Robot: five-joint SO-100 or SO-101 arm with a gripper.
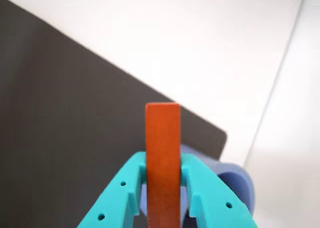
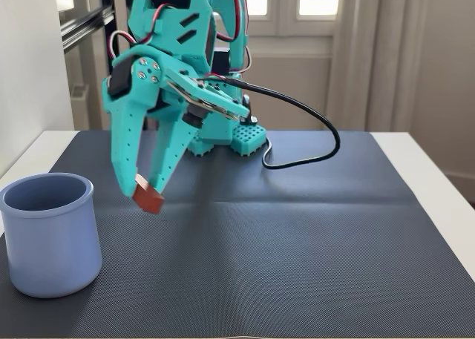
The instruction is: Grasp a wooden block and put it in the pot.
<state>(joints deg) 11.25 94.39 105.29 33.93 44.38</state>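
Jaws pinch the wooden block point(image 2: 148, 197) between the teal gripper point(image 2: 145, 186) tips, lifted clear of the dark mat point(image 2: 312, 242). To its left in the fixed view sits the pot point(image 2: 50, 235). Best move: carry it over the rim, centre it, then release.

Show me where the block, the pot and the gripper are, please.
block point(image 1: 162, 153): wrist view, front face.
pot point(image 2: 52, 242): fixed view, outer wall.
gripper point(image 2: 146, 191): fixed view, between fingertips.
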